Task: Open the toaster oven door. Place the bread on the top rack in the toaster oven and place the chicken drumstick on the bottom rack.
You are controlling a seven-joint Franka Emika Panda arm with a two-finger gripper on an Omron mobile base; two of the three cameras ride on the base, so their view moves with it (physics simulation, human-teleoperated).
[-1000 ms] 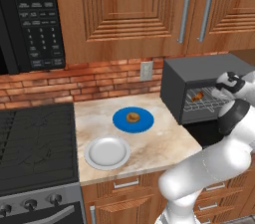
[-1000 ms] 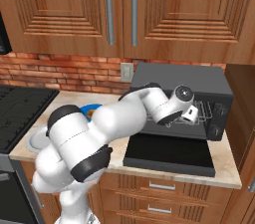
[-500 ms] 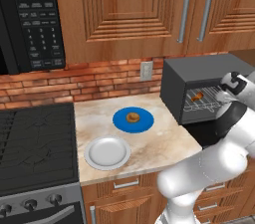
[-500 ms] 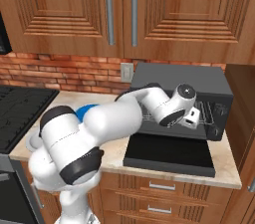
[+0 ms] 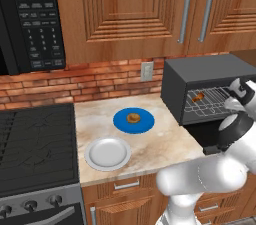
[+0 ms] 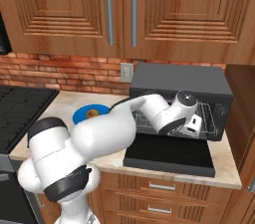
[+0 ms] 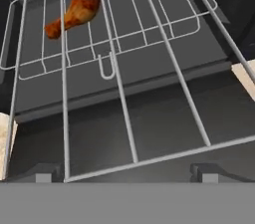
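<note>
The toaster oven (image 5: 202, 76) (image 6: 182, 79) stands at the counter's right end. Its door (image 6: 169, 154) (image 5: 212, 136) hangs down flat and open. The chicken drumstick (image 7: 74, 12) (image 5: 197, 98) lies at the left on the farther wire rack, seen through the wires of the nearer rack (image 7: 124, 118). The bread (image 5: 133, 117) (image 6: 91, 114) rests on the blue plate (image 5: 120, 121) left of the oven. My gripper (image 5: 234, 100) (image 6: 193, 124) is open at the oven mouth over the door. It holds nothing and is clear of the drumstick.
An empty white plate (image 5: 107, 153) sits near the counter's front edge. The stove (image 5: 35, 144) is on the left under the black microwave (image 5: 32, 16). Wooden cabinets (image 6: 124, 9) hang above the oven, and a brick wall with an outlet (image 5: 146, 71) runs behind.
The arm has shifted slightly in front of the oven mouth, with the hand a little lower. The drumstick stays on its rack and the bread stays on the blue plate.
</note>
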